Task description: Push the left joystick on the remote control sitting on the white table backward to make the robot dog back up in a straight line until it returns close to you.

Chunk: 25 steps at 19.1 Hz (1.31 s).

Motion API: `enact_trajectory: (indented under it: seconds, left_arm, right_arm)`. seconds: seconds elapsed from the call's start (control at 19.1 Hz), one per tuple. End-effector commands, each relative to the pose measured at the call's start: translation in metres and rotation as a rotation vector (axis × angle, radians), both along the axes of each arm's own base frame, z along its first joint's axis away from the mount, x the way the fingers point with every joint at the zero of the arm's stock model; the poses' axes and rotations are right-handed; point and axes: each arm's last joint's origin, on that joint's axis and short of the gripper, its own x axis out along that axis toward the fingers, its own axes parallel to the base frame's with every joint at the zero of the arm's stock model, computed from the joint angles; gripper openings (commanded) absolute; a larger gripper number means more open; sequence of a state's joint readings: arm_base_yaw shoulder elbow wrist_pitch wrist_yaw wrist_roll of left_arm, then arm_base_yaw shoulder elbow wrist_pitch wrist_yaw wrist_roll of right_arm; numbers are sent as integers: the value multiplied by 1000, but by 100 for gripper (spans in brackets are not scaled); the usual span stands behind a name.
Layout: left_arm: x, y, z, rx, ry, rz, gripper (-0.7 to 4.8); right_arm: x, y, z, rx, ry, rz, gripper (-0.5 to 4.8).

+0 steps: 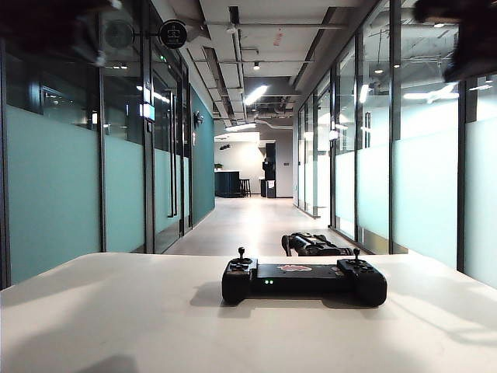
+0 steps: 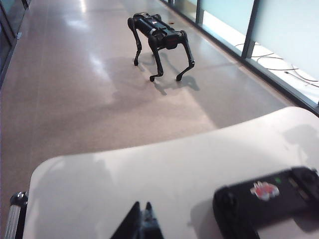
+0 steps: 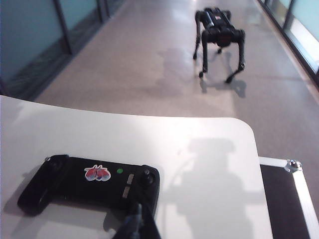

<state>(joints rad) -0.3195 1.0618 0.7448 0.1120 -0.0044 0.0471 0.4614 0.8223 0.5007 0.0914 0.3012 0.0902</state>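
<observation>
On the white table (image 1: 93, 311) our remote control (image 1: 303, 280) lies crosswise, the robot dog (image 1: 313, 245) standing just beyond the far edge. The left joystick (image 1: 241, 254) sits at the controller's left end, nearer our left gripper (image 2: 143, 219), which hangs clenched and empty above; the right gripper (image 3: 139, 219), also clenched, hovers above the opposite end.

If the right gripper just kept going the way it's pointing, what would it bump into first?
Probably the remote control. The shut right gripper hangs well above the white table, its tip aimed at the controller's end by the rightmost stick. Depth is unclear; it could skim over.
</observation>
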Motion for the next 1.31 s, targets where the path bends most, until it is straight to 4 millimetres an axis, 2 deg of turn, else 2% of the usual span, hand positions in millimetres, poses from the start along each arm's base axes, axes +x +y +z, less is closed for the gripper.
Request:
enact_trajectory:
  seconds: [0.05, 0.47, 0.73, 1.05, 1.31]
  left_arm:
    - [-24, 8, -9, -7, -27, 21, -5]
    - [-82, 27, -50, -33, -102, 20, -5]
    - [-107, 36, -79, -34, -155, 34, -5]
    - [-125, 42, -109, -32, -149, 33, -5]
    - [-128, 42, -135, -25, -94, 7, -5]
  right_arm:
    - [-14, -7, -3, 5, -47, 17, -5]
    - [-38, -18, -9, -9, -64, 42, -5]
    - [-51, -24, -24, 2, -88, 42, -5]
    - [-66, -31, -41, 26, -132, 60, -5]
    - [-75, -35, -48, 14, -105, 71, -5]
